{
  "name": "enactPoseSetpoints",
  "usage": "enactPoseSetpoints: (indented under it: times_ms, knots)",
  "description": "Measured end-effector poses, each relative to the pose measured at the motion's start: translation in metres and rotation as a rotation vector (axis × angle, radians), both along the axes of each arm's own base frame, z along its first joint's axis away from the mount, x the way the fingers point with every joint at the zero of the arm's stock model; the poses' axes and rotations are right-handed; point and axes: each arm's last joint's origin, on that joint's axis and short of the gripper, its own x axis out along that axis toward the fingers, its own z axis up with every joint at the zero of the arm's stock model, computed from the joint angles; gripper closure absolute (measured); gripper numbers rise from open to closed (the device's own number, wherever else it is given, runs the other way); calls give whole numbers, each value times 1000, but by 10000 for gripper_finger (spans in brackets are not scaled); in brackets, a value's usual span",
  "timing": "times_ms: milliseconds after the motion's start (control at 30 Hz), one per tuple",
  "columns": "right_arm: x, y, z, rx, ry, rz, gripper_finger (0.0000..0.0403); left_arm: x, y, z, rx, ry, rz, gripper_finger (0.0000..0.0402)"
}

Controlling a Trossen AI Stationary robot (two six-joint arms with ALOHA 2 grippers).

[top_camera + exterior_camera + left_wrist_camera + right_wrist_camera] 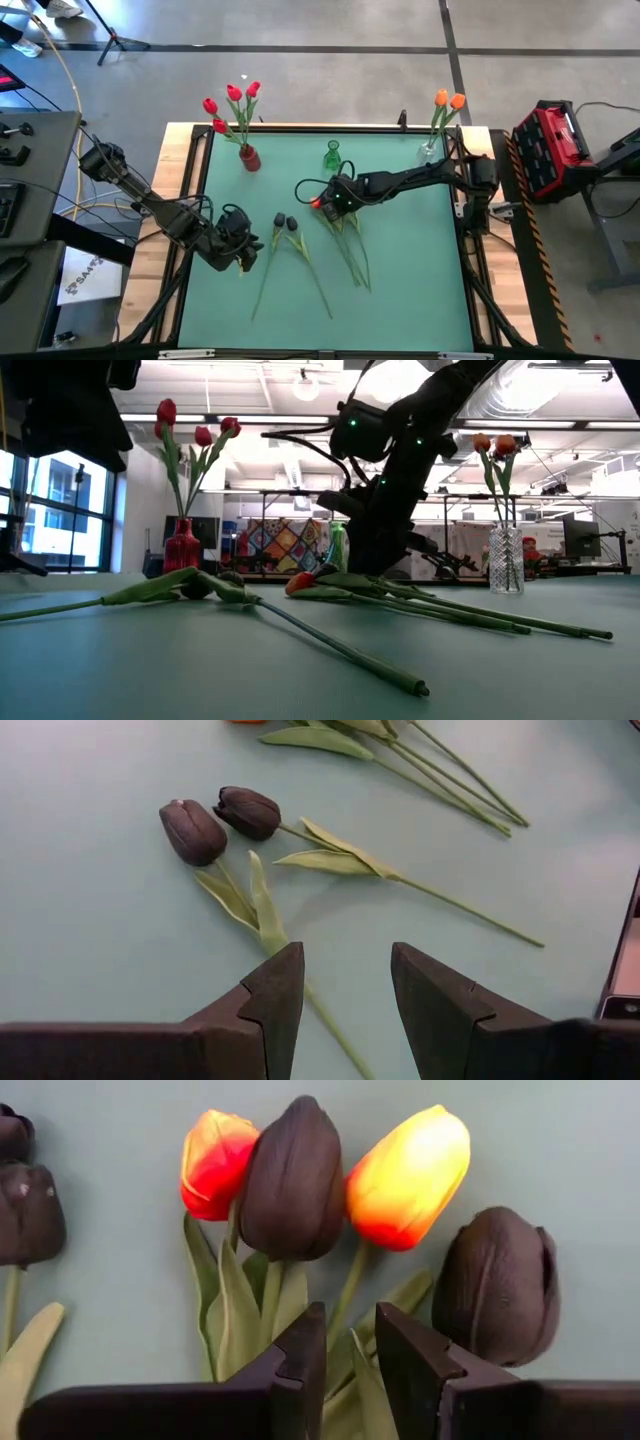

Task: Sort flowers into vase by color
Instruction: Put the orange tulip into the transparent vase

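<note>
A bunch of loose flowers (345, 245) lies mid-table with its heads toward the far side: an orange-red head (215, 1160), a black one (295, 1175), a yellow-orange one (410, 1175) and another black one (500, 1285). My right gripper (350, 1365) hangs over them, pointing steeply down, open by a narrow gap just behind the heads. Two more black flowers (193, 830) (247, 812) lie to the left of the bunch. My left gripper (347, 990) hovers open near them, above the table. A stem (330, 1030) runs under one of its fingers. My right gripper's fingers (300, 1355) stand on either side of the stem and leaves (352, 1380) just below the yellow-orange head, coming from above. I cannot tell whether they touch them.
Along the far edge stand a red vase (249, 158) holding red flowers, a green vase (332, 157) with nothing showing in it, and a clear vase (430, 150) holding orange flowers. Long stems (470, 615) trail from the bunch toward the near side.
</note>
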Motion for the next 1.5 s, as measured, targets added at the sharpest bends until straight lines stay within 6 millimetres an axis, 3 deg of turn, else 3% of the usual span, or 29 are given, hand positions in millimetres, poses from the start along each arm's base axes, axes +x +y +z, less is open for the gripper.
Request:
enactPoseSetpoints:
  times_ms: [267,567,767,833,1100,1333,1500]
  knots:
    - [2,0,-2,16,-16,11,324,0,0,0,-1,2,-1,262]
    - [11,-9,-24,56,-32,-20,325,0,-1,0,-28,5,6,262]
    - [6,-7,-12,25,-23,-30,379,-4,-6,0,-51,6,-3,262]
    - [3,-6,-3,13,-40,-27,396,-5,-6,0,-53,5,5,262]
    - [-10,0,59,-147,-186,-95,400,-4,-6,0,-37,-6,18,262]
    - [-34,13,117,-342,-329,-192,402,-5,-5,0,-35,-4,19,262]
    - [-58,33,160,-524,-439,-228,402,-5,-5,0,-35,-4,19,262]
